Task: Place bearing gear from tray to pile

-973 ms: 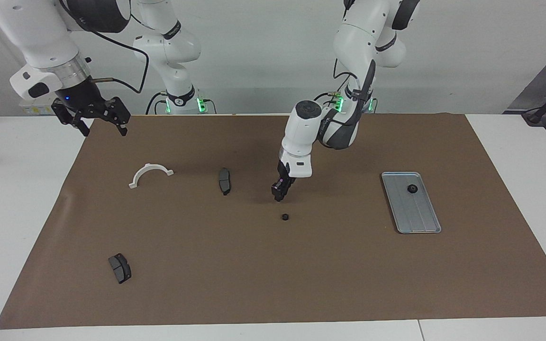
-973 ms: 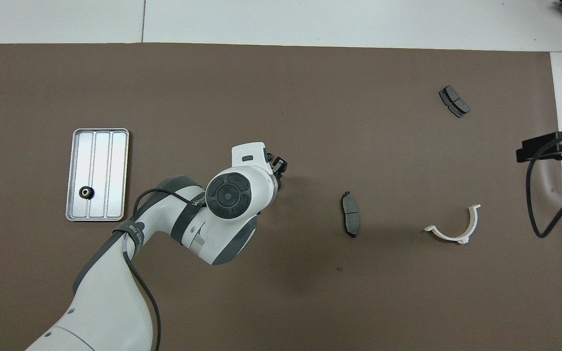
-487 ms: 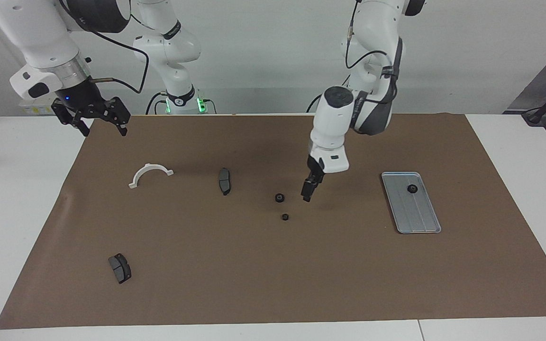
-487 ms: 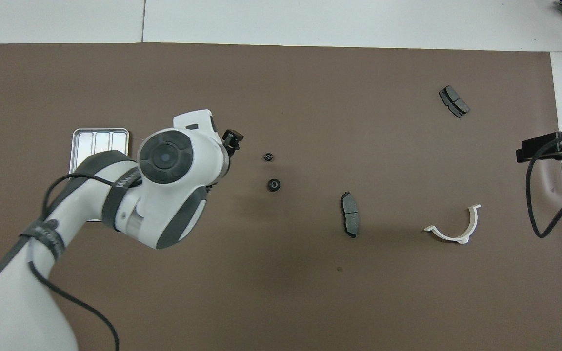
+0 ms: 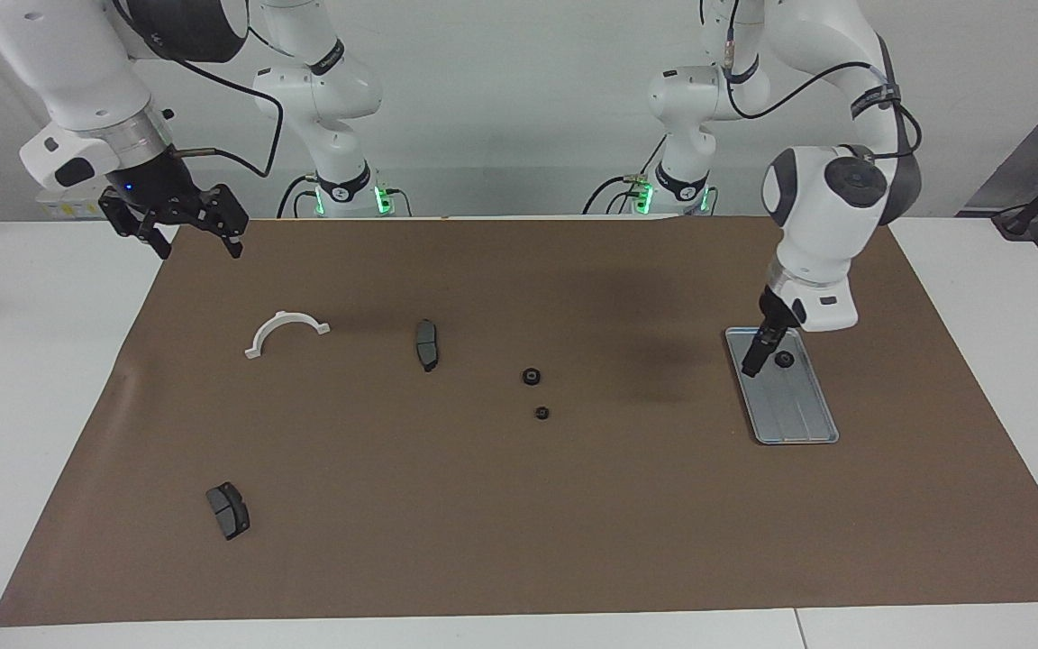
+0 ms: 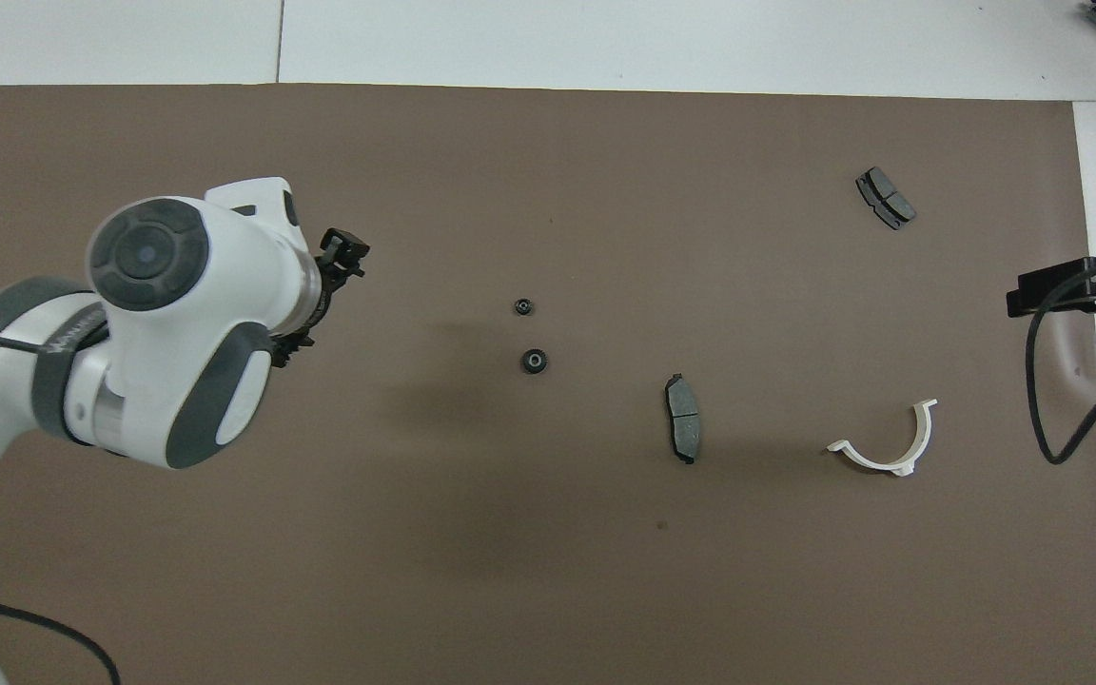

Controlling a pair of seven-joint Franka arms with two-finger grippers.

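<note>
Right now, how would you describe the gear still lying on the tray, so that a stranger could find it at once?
Find the silver tray at the left arm's end of the brown mat. On its end nearer the robots lies one small black gear, beside the left hand. The two other gears lie on bare mat mid-table.
</note>
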